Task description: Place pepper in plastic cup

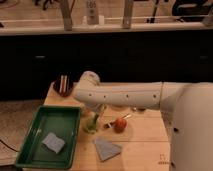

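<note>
Over the middle of the desk (142,142) my white arm (125,94) reaches in from the right and bends down, so that my gripper (98,114) hangs just above the plastic cup (90,127). The gripper is closed, and the pepper (94,120) shows as a slender green streak running from its tips down toward the cup's mouth; I appear to be pinching its upper end. How far its lower end sits inside the cup I cannot tell. The cup stands upright just beside the right wall of the green tray (30,127), which holds a blue-grey pad (53,142). A round orange-red fruit (120,125) lies near the cup on its right. A grey cloth (106,148) lies flat nearer the front edge. A dark bowl (62,87) stands at the far left corner.
</note>
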